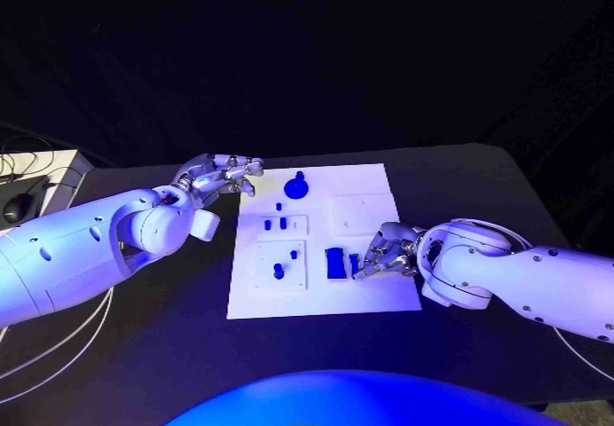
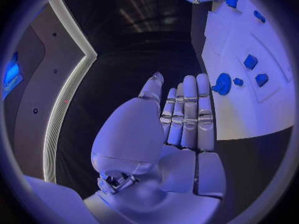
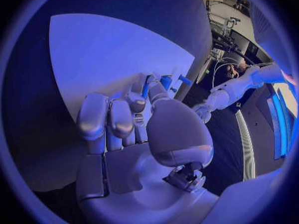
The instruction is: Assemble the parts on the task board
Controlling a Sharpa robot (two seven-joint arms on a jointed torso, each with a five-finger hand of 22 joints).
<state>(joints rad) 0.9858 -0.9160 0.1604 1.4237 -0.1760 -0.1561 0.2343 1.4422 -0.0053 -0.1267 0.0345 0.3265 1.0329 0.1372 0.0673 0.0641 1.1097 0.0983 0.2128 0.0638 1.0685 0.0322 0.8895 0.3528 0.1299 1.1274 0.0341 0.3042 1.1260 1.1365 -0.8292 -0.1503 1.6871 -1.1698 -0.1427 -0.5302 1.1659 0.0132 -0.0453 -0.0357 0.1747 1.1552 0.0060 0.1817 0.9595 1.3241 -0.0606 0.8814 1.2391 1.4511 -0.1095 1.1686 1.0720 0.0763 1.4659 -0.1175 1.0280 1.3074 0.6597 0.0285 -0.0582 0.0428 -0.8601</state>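
The white task board (image 1: 371,297) lies mid-table. A round blue part (image 1: 295,187) sits near its far edge, with several small blue parts (image 1: 278,271) on the left half. My right hand (image 1: 388,250) hovers over the board's right side with its fingers curled, pinching a narrow blue part (image 1: 355,263) beside a larger blue block (image 1: 335,264). In the right wrist view a blue part (image 3: 146,88) shows between thumb and fingertips (image 3: 138,102). My left hand (image 1: 224,173) hovers off the board's far left corner. It holds nothing, and its fingers (image 2: 187,114) are straight, beside the round part (image 2: 223,83).
The board has raised white square plates (image 1: 361,213) on it. Black table (image 1: 167,355) surrounds it. White cables (image 1: 64,346) trail at the left, and a pale device (image 1: 26,191) stands at the far left edge.
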